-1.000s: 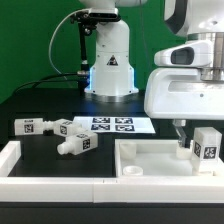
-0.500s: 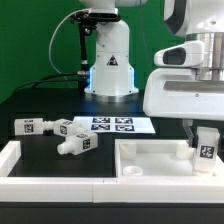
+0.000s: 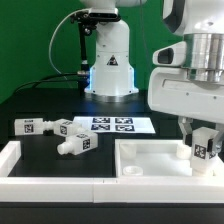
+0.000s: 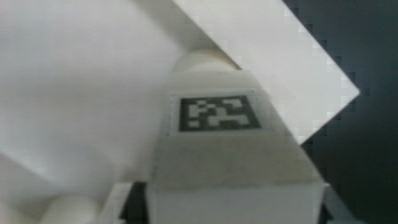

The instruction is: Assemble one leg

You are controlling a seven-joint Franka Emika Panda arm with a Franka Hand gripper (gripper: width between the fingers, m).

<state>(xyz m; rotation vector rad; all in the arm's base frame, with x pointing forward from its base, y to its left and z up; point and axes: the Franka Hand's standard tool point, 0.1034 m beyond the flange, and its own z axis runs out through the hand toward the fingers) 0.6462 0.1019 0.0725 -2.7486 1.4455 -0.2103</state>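
The leg (image 3: 206, 152), a small white plastic oblong block bearing a square tag, is standing upright near the table's right edge, at the large flat white slab's (image 3: 150, 153) end. The gripper (image 3: 203, 133) is pinching its top. Advised: descend slowly, holding the leg vertical and aligned with its seat.

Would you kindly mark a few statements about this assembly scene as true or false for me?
1. The tool grips a leg upright at the large white slab. True.
2. Three loose legs lie on the black table toward the exterior view's left. True.
3. The marker board rests on the slab. False: it lies on the black table, in front of the robot base.
4. The gripped leg carries no tag. False: the wrist view shows a black-and-white tag on its side.
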